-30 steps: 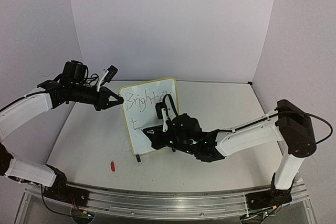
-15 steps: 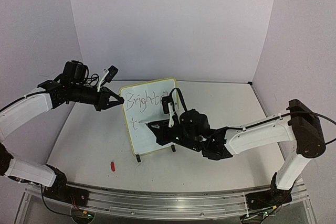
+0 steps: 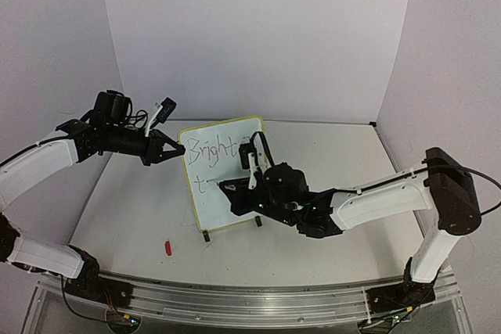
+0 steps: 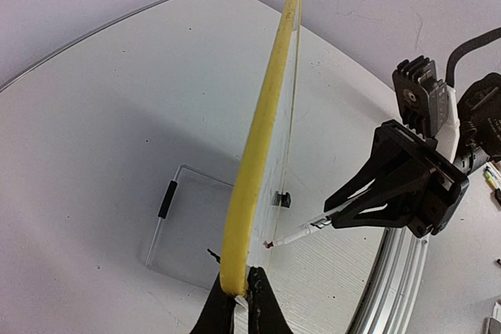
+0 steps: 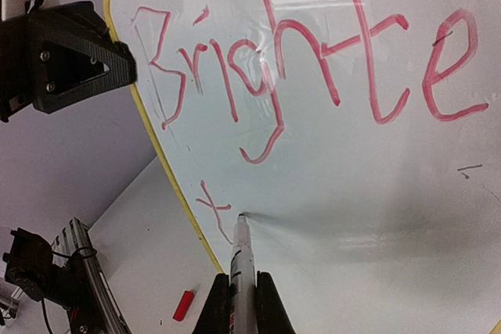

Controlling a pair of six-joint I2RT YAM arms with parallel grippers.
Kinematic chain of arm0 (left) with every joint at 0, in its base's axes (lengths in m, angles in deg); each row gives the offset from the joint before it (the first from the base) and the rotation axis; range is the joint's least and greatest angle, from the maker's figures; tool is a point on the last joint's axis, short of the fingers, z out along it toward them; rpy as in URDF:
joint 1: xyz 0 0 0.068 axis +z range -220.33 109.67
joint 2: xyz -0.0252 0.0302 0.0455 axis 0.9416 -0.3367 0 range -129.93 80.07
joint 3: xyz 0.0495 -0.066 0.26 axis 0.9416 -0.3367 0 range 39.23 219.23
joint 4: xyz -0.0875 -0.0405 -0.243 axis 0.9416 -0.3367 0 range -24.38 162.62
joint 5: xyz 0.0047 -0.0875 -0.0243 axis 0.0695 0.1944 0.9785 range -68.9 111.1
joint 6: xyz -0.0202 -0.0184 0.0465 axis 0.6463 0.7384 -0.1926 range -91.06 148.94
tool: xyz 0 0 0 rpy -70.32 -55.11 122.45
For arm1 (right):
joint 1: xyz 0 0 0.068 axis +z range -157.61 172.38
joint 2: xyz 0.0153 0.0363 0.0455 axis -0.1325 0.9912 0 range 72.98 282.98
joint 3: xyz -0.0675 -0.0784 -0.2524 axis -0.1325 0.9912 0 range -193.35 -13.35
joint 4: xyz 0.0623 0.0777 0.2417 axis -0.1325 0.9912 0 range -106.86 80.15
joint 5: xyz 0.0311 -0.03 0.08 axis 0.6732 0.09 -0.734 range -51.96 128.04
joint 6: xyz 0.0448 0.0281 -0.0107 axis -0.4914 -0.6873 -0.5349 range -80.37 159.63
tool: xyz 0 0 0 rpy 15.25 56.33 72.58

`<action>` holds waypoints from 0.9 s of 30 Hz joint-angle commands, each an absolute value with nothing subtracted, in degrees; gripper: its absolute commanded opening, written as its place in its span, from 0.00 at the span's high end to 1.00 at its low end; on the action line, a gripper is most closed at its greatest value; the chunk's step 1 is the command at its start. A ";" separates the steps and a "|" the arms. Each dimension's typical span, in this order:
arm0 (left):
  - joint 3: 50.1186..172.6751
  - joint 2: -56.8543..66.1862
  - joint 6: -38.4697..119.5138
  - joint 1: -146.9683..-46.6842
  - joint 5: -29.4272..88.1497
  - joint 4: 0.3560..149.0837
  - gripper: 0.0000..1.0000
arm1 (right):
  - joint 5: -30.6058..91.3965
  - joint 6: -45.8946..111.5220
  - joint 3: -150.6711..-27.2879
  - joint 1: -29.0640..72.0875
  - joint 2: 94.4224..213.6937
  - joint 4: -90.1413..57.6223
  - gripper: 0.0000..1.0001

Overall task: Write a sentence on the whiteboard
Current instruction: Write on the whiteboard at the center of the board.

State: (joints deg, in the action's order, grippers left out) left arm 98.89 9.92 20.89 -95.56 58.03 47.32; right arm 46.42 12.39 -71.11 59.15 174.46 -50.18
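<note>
The whiteboard (image 3: 208, 207) with its yellow rim (image 4: 262, 138) stands upright on the table. My left gripper (image 3: 178, 151) is shut on its upper left edge (image 4: 239, 291). The sentence (image 5: 313, 60) is in red: "Brighte" on the top line, partly hidden behind my right arm in the top view, and a lone "t" (image 5: 213, 209) below. My right gripper (image 5: 243, 307) is shut on a white marker (image 5: 241, 260). The marker's tip sits at the board's face just right of the "t" (image 4: 274, 243).
A red marker cap (image 3: 167, 247) lies on the table in front of the board's left foot (image 5: 184, 305). The board's clear stand (image 4: 188, 217) reaches out behind it. White walls close in the table at the back and sides.
My right arm has risen from lower on the board to the second line, and the marker tip now rests beside the "t". The left gripper and the board have stayed put.
</note>
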 commanded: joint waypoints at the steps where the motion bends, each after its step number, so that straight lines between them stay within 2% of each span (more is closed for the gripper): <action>1: 97.68 7.44 17.49 -96.96 52.84 41.01 1.00 | 49.03 11.93 -73.37 58.91 175.78 -50.17 1.00; 27: 97.68 7.57 17.49 -97.22 52.80 41.06 1.00 | 48.09 9.99 -70.47 58.98 174.94 -48.11 1.00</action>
